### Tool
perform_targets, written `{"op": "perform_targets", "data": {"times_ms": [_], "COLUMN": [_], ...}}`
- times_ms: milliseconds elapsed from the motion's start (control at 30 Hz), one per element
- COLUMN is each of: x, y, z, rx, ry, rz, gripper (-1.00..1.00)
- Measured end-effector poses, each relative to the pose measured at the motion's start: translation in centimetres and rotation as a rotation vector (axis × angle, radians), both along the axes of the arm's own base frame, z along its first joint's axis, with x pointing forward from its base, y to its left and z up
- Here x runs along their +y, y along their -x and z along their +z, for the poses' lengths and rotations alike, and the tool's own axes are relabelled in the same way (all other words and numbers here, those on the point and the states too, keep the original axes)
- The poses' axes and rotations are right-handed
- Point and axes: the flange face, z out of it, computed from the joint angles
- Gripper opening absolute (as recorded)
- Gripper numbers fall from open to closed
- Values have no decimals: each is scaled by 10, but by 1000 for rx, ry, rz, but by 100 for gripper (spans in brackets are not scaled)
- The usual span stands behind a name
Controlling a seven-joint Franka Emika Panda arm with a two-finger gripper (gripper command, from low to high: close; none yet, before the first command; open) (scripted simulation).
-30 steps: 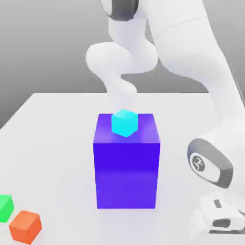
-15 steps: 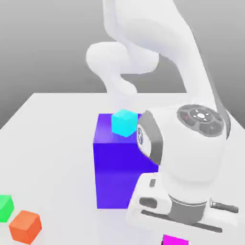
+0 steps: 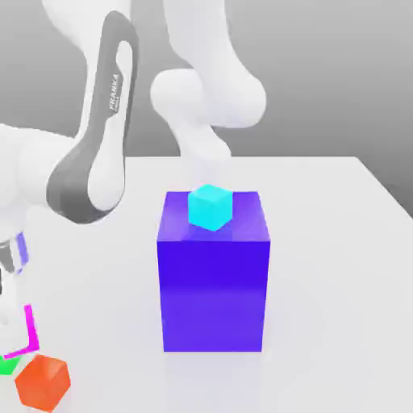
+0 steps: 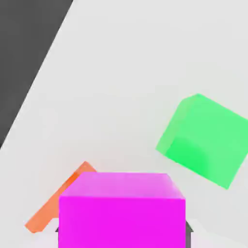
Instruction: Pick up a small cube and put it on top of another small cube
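The claw (image 4: 124, 237) was closed on the magenta cube (image 4: 122, 220), a finger either side, open only to the cube's width — a side grip that probably left its underside free for stacking. The green cube (image 4: 206, 140) lay near it, toward two o'clock in the hand view. At seven o'clock in the exterior view, the orange cube (image 3: 43, 383) sat just beside the green one, crowding the descent; the table's edge (image 4: 36, 75) ran past, with bare surface between.

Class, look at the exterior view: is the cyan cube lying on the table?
No, the cyan cube sits on top of the blue-purple block.
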Motion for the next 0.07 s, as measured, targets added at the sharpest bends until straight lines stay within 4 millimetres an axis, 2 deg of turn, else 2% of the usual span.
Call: {"op": "perform_targets", "data": {"times_ms": [67], "x": [0], "y": [0], "z": [0], "rx": [0], "ry": [0], "rz": [0], "gripper": [100]}}
